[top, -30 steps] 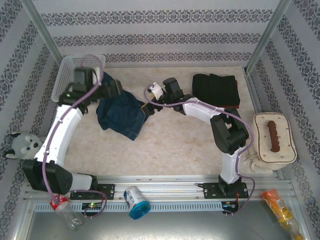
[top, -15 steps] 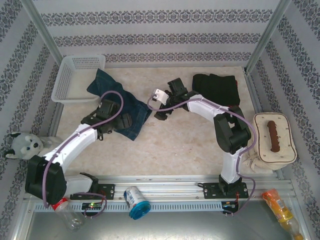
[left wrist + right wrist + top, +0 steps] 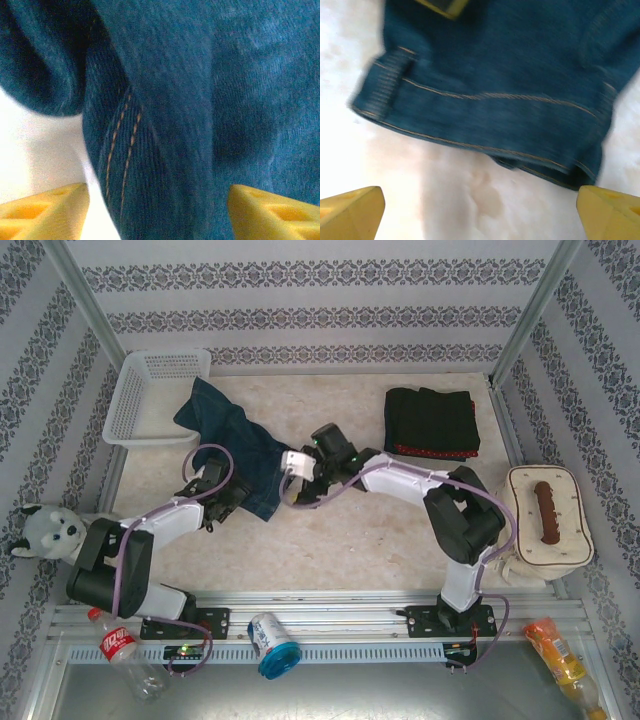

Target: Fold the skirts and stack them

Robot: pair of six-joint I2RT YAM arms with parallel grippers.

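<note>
Since earlier frame: left claw (image 3: 222,502) drawn back toward lower left, jaws narrowed yet apart, denim skirt (image 3: 235,445) seen between them. right claw (image 3: 292,485) drawn back, spread wide, skirt hem just ahead on counter (image 3: 350,530), centre-left.

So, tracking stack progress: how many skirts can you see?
3: a denim skirt lying loose left of centre, a folded black skirt far right, a red skirt showing beneath it. More may be hidden in that pile.

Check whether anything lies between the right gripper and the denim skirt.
Nothing visible does: bare table separates the open right gripper from the near hem of the denim skirt.
</note>
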